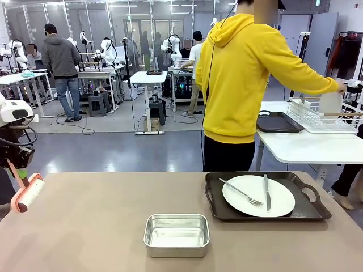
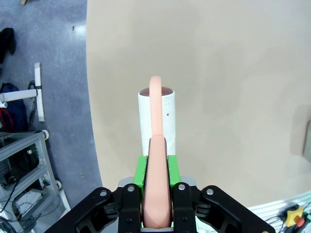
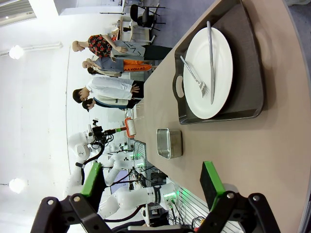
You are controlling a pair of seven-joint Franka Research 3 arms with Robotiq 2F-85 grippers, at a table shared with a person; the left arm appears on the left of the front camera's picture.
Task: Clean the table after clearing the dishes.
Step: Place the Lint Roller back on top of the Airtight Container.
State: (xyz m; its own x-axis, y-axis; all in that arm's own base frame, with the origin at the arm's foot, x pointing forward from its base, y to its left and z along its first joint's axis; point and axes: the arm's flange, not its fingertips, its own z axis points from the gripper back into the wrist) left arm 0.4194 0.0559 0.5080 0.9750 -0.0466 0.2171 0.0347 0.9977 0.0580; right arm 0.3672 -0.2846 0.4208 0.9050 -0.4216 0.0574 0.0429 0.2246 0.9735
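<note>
step: clearing judged unfinished | plate (image 1: pixel 258 198), fork (image 1: pixel 241 191), knife (image 1: pixel 266 192) on tray (image 1: pixel 309 212), right of and behind steel pan (image 1: pixel 177 235) on table (image 1: pixel 91 226) | left gripper (image 2: pixel 156 167) clamped on lint roller (image 2: pixel 156 116), well left of pan | right gripper (image 3: pixel 153 179) spread wide, empty | next: tray removal needed, then roller lowered flat

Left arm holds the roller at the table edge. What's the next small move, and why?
Probably lower the left gripper so the lint roller meets the table at its left end: it seems to hang over that edge, and the tray with a plate sits far right.

White plate (image 1: pixel 283 199), black tray (image 1: pixel 311 211), tan table (image 1: pixel 85 226)
</note>
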